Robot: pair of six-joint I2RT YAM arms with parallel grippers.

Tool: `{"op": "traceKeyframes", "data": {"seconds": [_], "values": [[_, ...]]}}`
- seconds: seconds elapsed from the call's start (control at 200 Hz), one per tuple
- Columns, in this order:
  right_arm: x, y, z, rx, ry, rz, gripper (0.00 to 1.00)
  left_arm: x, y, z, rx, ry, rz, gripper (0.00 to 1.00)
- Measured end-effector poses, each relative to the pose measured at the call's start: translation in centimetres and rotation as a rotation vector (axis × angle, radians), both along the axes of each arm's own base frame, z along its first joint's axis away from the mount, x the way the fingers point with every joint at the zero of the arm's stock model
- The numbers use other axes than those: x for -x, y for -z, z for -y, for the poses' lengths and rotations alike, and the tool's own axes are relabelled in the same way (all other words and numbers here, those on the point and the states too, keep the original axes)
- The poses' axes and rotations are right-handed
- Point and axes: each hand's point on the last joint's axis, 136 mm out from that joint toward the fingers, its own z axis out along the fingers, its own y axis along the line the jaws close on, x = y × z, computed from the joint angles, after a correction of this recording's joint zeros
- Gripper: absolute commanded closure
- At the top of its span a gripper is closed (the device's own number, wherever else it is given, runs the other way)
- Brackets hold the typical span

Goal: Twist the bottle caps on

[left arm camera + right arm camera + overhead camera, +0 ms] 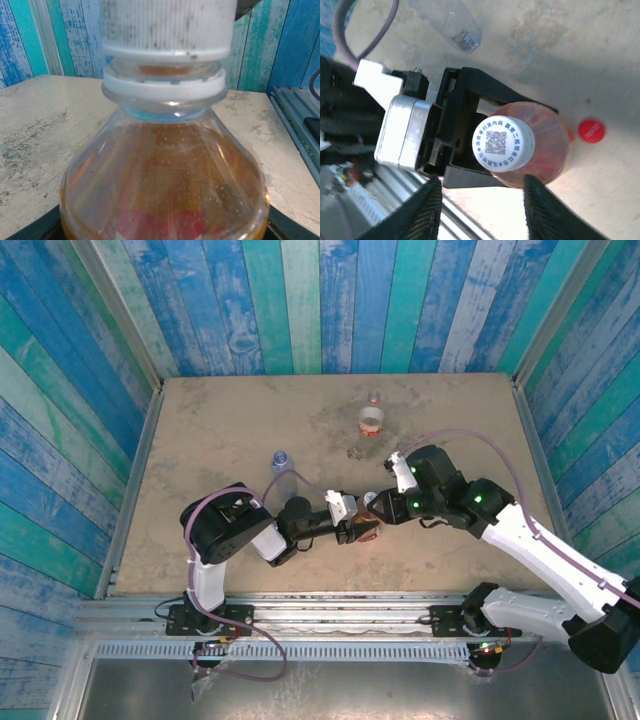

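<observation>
One job now: shut the right gripper [482, 182], hanging open on both sides, onto the white cap [503, 143] sitting on the amber bottle [551, 135]. Turn slowly, pushing down a little. Hold that bottle straight in the left gripper [364, 530], clamped round it near the front of the table [200, 440].

Your surroundings: table, walls, rail.
You have a beige, mottled stone-look tabletop [220, 430] at the centre, blue and teal painted wooden plank walls [330, 300] closing it in from 9 through 12 to 3 o'clock, and a silver aluminium rail [340, 615] running across at 6 o'clock.
</observation>
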Motion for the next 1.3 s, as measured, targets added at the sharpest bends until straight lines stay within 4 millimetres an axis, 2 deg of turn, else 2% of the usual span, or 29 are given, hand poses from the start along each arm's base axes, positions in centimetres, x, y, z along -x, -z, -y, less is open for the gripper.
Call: {"op": "traceKeyframes", "data": {"seconds": [0.065,0.205,0.361,0.496,0.576,0.867,1.042,1.152,1.302], "values": [[0.3,-0.6,0.3,0.007,-0.034,0.046,0.3,0.1,0.1,0.0,-0.005,0.002,0.001,0.42],[1.0,-2.1,0.9,0.046,-0.164,0.182,0.34,0.3,0.0,-0.1,-0.034,0.01,0.014,0.42],[1.6,-3.5,1.4,0.138,-0.339,0.341,0.33,0.9,-0.1,-0.4,-0.105,0.035,0.025,0.42],[1.9,-5.8,1.2,0.21,-0.524,0.487,0.33,1.5,-0.1,-0.7,-0.165,0.059,0.042,0.42],[2.1,-6.3,1.0,0.258,-0.644,0.547,0.35,1.8,-0.1,-0.8,-0.196,0.075,0.055,0.41],[1.9,-3.4,0.1,0.383,-0.932,0.513,0.39,2.8,-0.3,-1.2,-0.249,0.128,0.065,0.41],[2.1,-2.1,-0.3,0.386,-0.995,0.474,0.4,2.9,-0.2,-1.3,-0.257,0.136,0.059,0.41],[2.1,-1.6,-0.5,0.382,-1.012,0.459,0.47,3.1,-0.3,-1.3,-0.253,0.143,0.059,0.41],[2.1,-1.0,-0.7,0.385,-1.024,0.436,0.5,3.3,-0.3,-1.2,-0.249,0.154,0.056,0.41]]}}
